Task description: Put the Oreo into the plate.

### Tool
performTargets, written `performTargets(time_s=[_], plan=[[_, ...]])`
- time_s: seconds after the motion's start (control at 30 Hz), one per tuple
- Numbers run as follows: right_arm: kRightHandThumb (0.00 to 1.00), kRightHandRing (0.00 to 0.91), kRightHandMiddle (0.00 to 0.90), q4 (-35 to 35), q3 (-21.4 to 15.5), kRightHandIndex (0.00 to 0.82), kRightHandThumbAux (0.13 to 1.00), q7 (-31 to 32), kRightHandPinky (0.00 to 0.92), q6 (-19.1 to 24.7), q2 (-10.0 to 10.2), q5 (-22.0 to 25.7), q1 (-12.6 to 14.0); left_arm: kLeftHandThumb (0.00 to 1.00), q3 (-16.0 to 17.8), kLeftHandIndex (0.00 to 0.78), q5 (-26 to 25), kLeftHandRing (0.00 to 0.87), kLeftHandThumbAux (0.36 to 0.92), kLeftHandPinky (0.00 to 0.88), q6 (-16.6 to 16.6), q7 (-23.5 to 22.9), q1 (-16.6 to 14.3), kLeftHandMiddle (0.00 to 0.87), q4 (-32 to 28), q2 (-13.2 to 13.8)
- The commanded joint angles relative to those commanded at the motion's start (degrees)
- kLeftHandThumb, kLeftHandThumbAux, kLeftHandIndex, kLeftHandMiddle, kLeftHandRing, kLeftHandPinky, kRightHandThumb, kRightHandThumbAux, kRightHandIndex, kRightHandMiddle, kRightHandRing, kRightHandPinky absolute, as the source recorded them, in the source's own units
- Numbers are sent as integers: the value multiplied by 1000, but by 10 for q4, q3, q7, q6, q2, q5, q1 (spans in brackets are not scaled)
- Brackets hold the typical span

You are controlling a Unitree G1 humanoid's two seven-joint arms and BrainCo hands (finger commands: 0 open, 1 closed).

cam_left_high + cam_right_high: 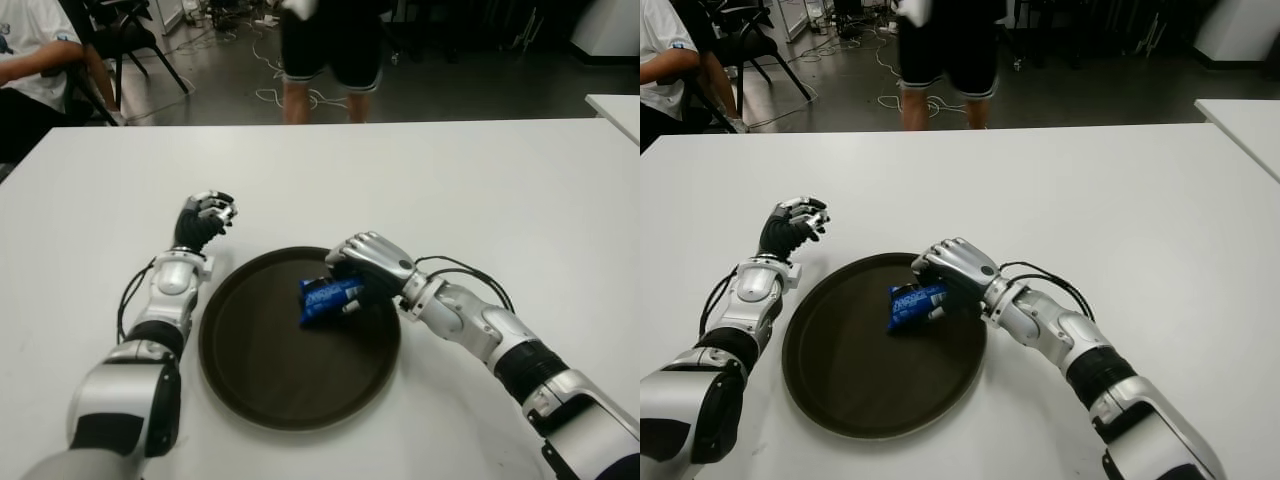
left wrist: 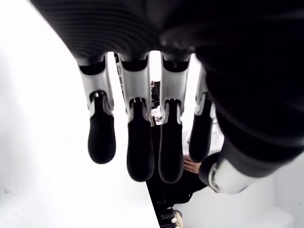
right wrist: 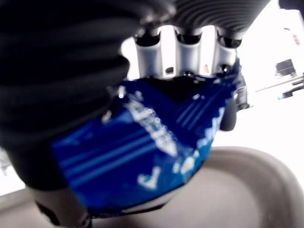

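Left to right across the white table [image 1: 500,180]. At far left, beyond the table's far edge, a seated person [image 1: 30,60] in a white shirt, beside a dark chair [image 1: 125,35]. The left hand [image 1: 203,221] shows just off the tray's upper-left rim, over bare table; in its wrist view the four dark-tipped fingers [image 2: 140,147] hang loosely bent and hold nothing. Its forearm is smooth silver shell with black ribbed joints and a looped black cable.

Centre: a round, dark brown tray [image 1: 290,390] with a low raised rim and a smooth matt floor. Its near and left parts lie bare. The table is free on all sides of the tray, widest to the right and toward the far edge.

Over the tray's upper-right part, the right hand [image 1: 362,268] grips the Oreo [image 1: 328,298], a glossy blue crinkled packet with white lettering; the wrist view shows fingers [image 3: 185,57] wrapped over it, the tray floor below. Whether the packet touches the tray cannot be told.

Beyond the far edge, centre, a standing person's legs [image 1: 325,85] in dark shorts, with cables [image 1: 265,60] on the grey floor. At far right, the corner of a second white table [image 1: 618,108]
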Motion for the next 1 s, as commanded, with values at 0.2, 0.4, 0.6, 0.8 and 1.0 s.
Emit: performTargets(time_s=[0.2,0.4,0.6,0.8,1.0], plan=[[0,112,153,76,9,154,726,-21,63,-26,11,-5,-31,693,2,426,-2,549,715,575,1,-5,0,524,0,0],[0,16,28,164,20,50,693,-59,6,-51,23,-15,-65,692,0,425,0,540,715,556,6,-2,-2,519,1,0],[0,1,2,194,31,10,707,-82,0,-67,21,-22,-79,693,-1,424,4,537,715,548,15,7,-4,518,2,-1],[0,0,0,211,38,2,706,-107,0,-50,24,-31,-87,693,-5,424,9,552,716,581,16,10,-4,531,0,0],[0,0,0,221,42,10,706,-117,0,0,28,-41,-90,691,-3,424,7,565,717,598,11,3,-4,536,0,0]])
